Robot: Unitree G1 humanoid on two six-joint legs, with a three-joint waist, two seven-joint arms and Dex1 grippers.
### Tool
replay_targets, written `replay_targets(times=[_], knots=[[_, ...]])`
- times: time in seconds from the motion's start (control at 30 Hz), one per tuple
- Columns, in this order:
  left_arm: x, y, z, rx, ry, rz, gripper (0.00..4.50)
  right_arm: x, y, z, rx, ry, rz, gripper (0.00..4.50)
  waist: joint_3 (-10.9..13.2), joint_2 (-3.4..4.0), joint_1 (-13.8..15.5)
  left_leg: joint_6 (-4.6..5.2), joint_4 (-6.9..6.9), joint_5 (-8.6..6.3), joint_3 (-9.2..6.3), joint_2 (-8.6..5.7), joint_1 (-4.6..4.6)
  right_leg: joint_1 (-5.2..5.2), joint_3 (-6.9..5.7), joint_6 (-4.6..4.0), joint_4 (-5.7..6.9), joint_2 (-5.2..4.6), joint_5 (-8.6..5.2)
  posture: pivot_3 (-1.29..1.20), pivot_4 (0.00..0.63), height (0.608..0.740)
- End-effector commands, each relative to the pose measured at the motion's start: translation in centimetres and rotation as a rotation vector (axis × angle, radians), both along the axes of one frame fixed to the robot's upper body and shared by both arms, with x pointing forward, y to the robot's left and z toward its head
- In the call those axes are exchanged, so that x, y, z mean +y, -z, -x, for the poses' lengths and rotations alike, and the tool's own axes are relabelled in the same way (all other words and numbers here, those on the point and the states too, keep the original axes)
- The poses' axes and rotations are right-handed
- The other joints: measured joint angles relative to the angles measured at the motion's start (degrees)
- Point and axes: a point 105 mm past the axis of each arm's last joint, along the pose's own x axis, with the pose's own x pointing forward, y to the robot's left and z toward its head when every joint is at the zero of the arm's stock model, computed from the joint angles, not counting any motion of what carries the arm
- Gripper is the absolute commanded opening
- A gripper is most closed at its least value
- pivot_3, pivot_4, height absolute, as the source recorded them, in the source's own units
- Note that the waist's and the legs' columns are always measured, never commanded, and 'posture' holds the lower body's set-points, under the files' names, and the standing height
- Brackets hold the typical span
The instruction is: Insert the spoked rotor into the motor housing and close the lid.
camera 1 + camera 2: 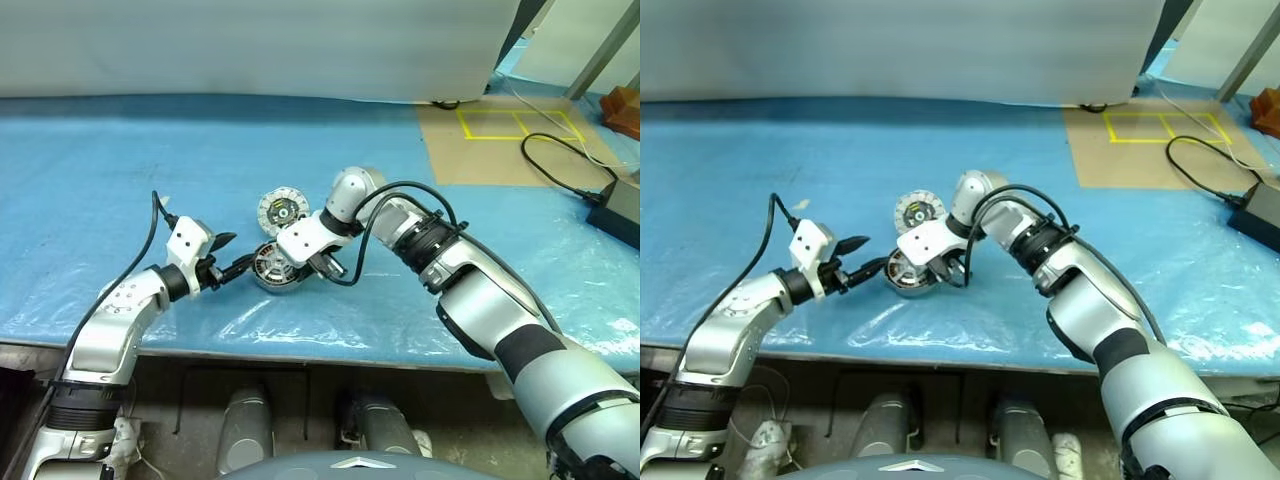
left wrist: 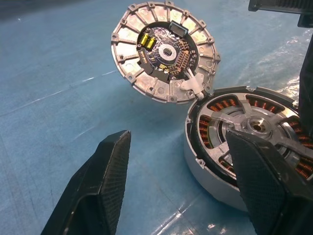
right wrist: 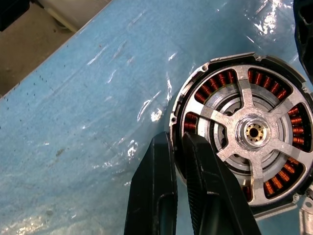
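Note:
The motor housing lies flat on the blue table cover, silver-rimmed with copper windings. The spoked rotor sits inside it, its silver spokes over the windings. The round lid, ribbed with a circuit board in its middle, stands tilted open at the housing's far edge. My left gripper is open just left of the housing, and one finger overlaps the housing's rim. My right gripper is shut on the housing and points down, its tips at the housing's rim.
A brown board with yellow tape squares lies at the back right. A black cable runs to a black box at the right edge. The table's front edge is close below the housing.

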Motion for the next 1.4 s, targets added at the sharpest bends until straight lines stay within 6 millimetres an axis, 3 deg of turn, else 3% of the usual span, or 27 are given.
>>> replay_targets(times=[0.03,0.57,0.73,0.83,0.93,1.23,1.4], knots=[[0.1,-0.6,0.2,-0.031,0.01,-0.007,3.29,0.6,-0.7,1.1,0.029,-0.052,0.01,0.02,0.0,0.0,0.1,0.0,0.0,0.0,0.0,-0.01,0.0,0.0,0.0,0.0,0.0,0.0,0.0,0.0,0.15,0.74],[0.4,-0.5,0.5,-0.029,-0.001,-0.016,3.29,0.3,0.1,2.0,0.071,-0.046,0.052,0.02,0.0,0.0,0.1,-0.01,-0.01,0.0,0.0,-0.01,0.02,0.02,0.0,0.0,0.0,0.0,0.0,0.0,0.15,0.74],[0.4,-0.7,0.2,-0.032,0.004,-0.018,3.29,0.4,0.0,1.9,0.057,-0.038,0.054,1.54,0.0,0.0,0.1,-0.01,-0.01,0.0,0.0,-0.01,0.03,0.02,0.0,0.0,0.0,0.0,0.0,0.0,0.15,0.74],[0.5,-0.7,0.1,-0.032,0.003,-0.021,3.29,0.4,-0.4,1.5,0.009,-0.027,0.052,1.54,0.0,0.0,0.1,-0.02,-0.01,-0.01,0.0,-0.01,0.07,0.03,0.01,0.0,0.02,0.0,0.0,0.0,0.15,0.74],[0.5,-0.5,0.1,-0.029,0.011,-0.033,3.29,0.2,-1.0,1.1,0.0,-0.009,0.043,1.54,0.0,0.0,0.1,-0.02,-0.01,-0.01,0.0,-0.01,0.07,0.04,0.01,0.0,0.01,0.0,0.0,0.0,0.15,0.74],[0.4,-0.8,-0.2,-0.034,0.018,-0.028,3.29,-0.1,-5.6,0.8,-0.01,0.023,-0.092,1.54,0.0,0.0,0.1,-0.02,-0.01,0.0,0.0,-0.01,0.07,0.05,0.01,0.01,0.01,0.0,0.0,0.0,0.15,0.74],[0.3,-1.1,-0.4,-0.04,0.022,-0.029,3.29,-1.7,-8.0,-0.8,-0.049,0.119,-0.228,1.54,0.0,-0.01,0.4,-0.02,-0.01,0.0,0.0,-0.02,0.05,0.05,0.01,0.01,0.0,0.0,0.01,0.0,0.15,0.74]])
